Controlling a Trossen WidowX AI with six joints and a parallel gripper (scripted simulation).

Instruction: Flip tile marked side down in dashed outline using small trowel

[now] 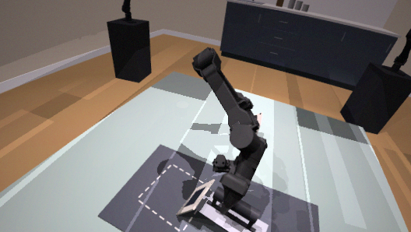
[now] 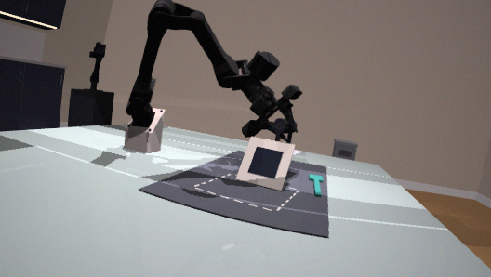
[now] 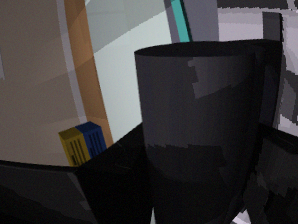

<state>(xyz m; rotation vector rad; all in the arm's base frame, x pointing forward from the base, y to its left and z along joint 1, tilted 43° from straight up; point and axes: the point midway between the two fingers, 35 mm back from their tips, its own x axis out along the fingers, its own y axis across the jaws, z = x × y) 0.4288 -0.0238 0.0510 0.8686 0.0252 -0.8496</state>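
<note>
The tile [image 1: 190, 205] [image 2: 265, 163] stands steeply tilted on its lower edge, across the side of the dashed outline [image 1: 140, 201] nearest the trowel. Its dark marked square faces the exterior view, and its raised edge leans back toward the trowel. The trowel has a pale flat blade [image 1: 213, 217] and a thick dark handle [image 1: 246, 209] [image 3: 197, 105]. The blade lies low behind the tile; its contact with the tile is hard to see. My gripper [image 1: 230, 205] [image 2: 283, 135] is shut on the trowel handle, just behind the tile.
A teal T-shaped piece [image 2: 317, 185] [image 3: 182, 22] lies on the dark mat [image 1: 117, 212] [image 2: 298, 223] beside the outline. The arm's pale base [image 2: 143, 139] stands on the table beyond the mat. A yellow block [image 3: 74, 147] and a blue block [image 3: 94, 138] show in the wrist view.
</note>
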